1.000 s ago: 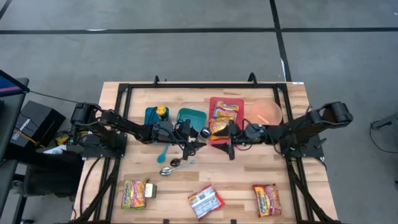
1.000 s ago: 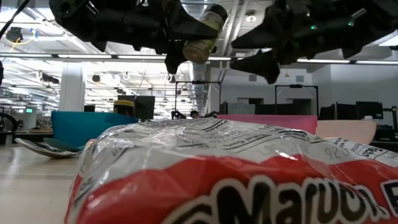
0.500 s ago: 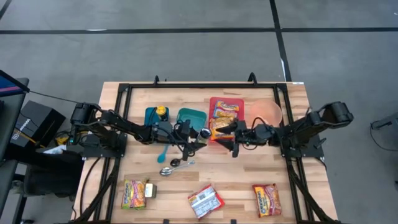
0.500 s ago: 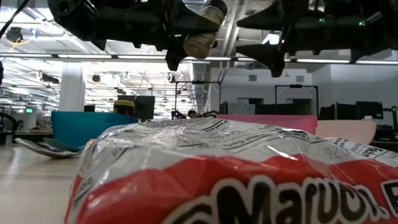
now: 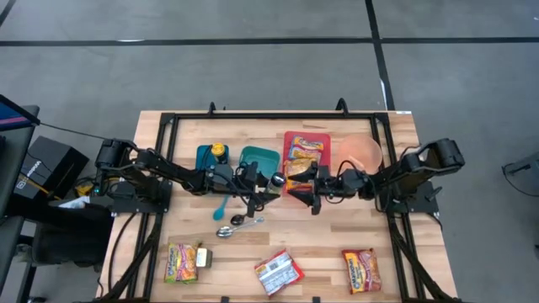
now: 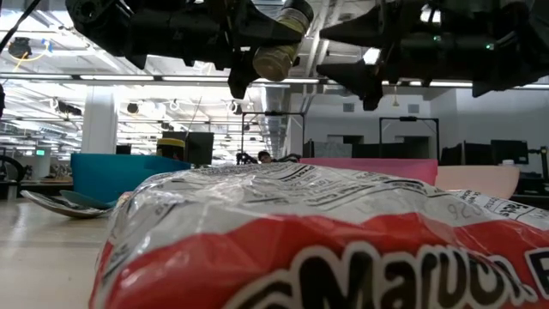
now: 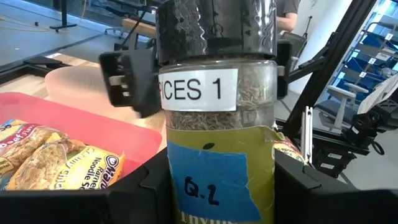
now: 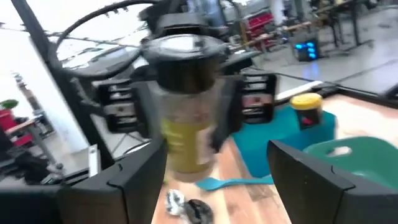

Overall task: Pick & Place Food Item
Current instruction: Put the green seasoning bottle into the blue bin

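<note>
Over table centre, handoff: my left gripper (image 5: 268,187) clamps the spice jar (image 7: 214,118) aloft.
Right gripper (image 5: 305,194): spread wide at jar's three o'clock.
Risk: I release early, jar drops on spoons (image 5: 232,225).

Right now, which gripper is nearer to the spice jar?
Left. The left gripper is shut on the spice jar and holds it above the table. The right gripper is open, facing the jar from just beside it.

Noodle packs (image 5: 184,261): five. Spice jar (image 5: 275,179): one. Spoons (image 5: 226,231): three.
</note>
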Controlling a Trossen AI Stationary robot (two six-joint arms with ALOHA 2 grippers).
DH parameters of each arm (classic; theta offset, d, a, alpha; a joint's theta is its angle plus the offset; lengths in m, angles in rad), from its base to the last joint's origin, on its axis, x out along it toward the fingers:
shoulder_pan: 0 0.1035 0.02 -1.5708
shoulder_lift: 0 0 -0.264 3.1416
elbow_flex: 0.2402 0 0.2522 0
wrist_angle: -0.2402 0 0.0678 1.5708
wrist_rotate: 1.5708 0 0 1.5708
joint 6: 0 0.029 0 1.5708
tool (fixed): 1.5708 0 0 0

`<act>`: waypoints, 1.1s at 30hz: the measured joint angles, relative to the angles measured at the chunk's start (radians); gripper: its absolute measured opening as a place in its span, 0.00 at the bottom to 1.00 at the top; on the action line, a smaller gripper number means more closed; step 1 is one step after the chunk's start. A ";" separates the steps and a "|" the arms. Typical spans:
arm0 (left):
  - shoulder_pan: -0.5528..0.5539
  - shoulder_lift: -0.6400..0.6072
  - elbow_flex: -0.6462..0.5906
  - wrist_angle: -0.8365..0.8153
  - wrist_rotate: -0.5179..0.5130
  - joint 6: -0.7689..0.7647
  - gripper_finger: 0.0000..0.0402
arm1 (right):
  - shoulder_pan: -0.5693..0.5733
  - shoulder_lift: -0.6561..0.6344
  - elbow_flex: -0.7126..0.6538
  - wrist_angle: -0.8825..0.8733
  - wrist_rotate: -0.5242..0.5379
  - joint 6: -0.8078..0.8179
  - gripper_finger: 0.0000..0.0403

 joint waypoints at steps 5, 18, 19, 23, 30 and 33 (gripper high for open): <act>0.000 0.000 0.000 0.000 0.000 -0.001 0.42 | 0.013 0.002 0.039 0.007 -0.014 -0.024 0.67; 0.000 -0.002 -0.001 0.000 0.034 -0.002 0.42 | 0.012 0.005 0.096 -0.105 -0.014 -0.029 0.67; 0.000 -0.002 -0.001 0.000 0.034 -0.003 0.42 | 0.012 0.005 0.096 -0.105 -0.014 -0.030 0.67; 0.000 -0.002 -0.001 0.000 0.034 -0.003 0.42 | 0.011 0.005 0.096 -0.102 -0.014 -0.030 0.67; 0.000 -0.002 -0.001 0.003 0.034 -0.002 0.42 | 0.006 0.005 0.097 -0.090 -0.039 -0.006 0.67; 0.000 -0.002 -0.001 0.003 0.034 -0.002 0.42 | 0.001 0.005 0.097 -0.091 -0.039 -0.003 0.67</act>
